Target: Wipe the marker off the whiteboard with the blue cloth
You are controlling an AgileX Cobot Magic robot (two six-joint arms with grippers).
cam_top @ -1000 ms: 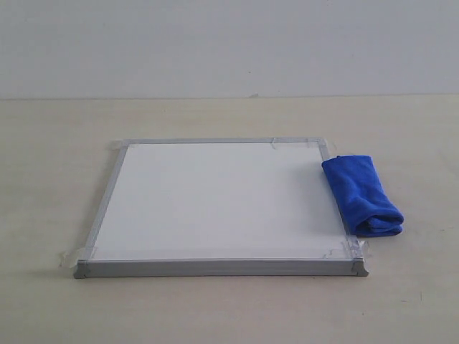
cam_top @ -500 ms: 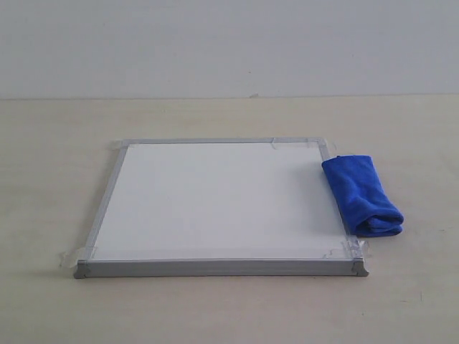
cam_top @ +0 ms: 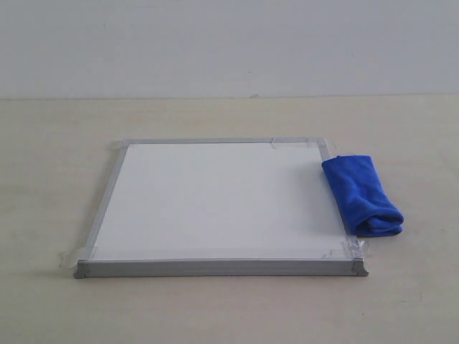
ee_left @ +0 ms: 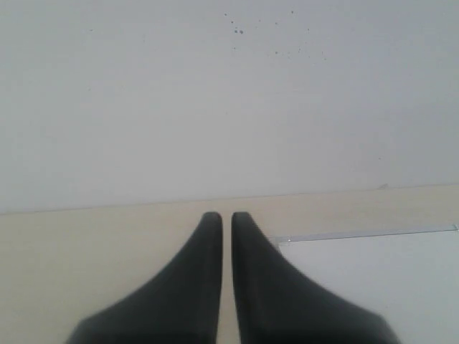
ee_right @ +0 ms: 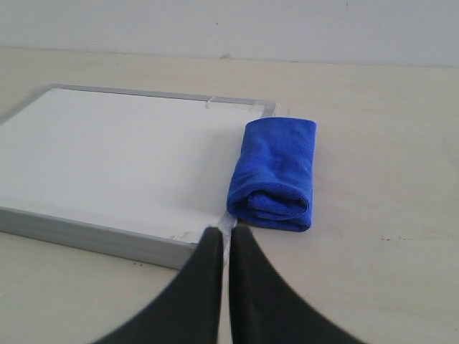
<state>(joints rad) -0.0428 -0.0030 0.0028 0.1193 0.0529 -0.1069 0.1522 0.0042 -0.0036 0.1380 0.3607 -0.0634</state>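
The blue cloth (cam_top: pixel 361 195) lies rolled along the whiteboard's (cam_top: pixel 215 201) right edge, lapping frame and desk (cam_top: pixel 215 308). The right tool (ee_right: pixel 225 233), pinched shut on nothing, points at the roll's end, and the left tool (ee_left: pixel 226 217), likewise shut and empty, sits near a board corner. The cloth looks soft, light and squashy, so I'd pinch across its fat middle, since loose layers may unroll.

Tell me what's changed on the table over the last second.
Nothing has visibly changed. The cloth lies at the right edge of the board exactly as before, and no arm has come into the exterior view.
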